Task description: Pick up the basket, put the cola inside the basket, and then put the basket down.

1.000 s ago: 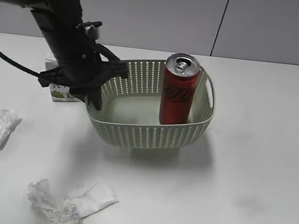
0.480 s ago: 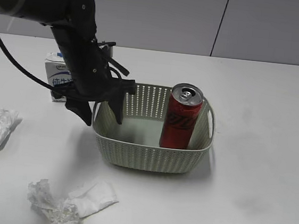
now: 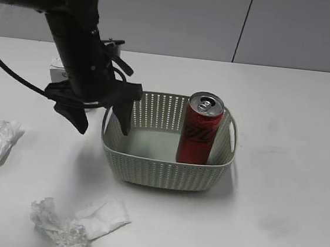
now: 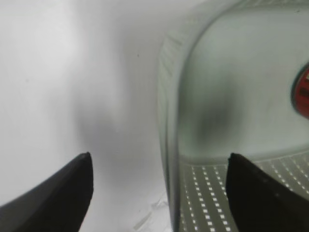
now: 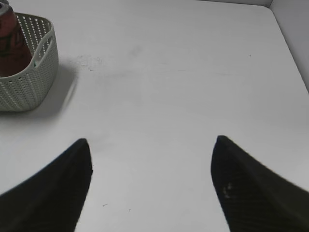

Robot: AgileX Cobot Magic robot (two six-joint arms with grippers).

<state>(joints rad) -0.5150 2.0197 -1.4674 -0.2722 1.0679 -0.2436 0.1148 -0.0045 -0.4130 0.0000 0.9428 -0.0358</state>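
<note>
Left gripper angled down, fingers apart astride basket wall, right gripper spread above table

Even, diffuse overhead illumination; the white table is bright without hard glare. Exterior view is sharp throughout: the basket casts a soft shadow to its right and front, and the dark left arm lays a faint shadow on the table beside the basket's left wall. A small highlight sits on the silver top of the cola. Left wrist view is strongly out of focus at close range: the basket rim is smeared, and a diffuse grey shadow spreads left of it. Right wrist view is moderately sharp, with the basket's soft shadow and blurred dark fingertips in the foreground
</note>
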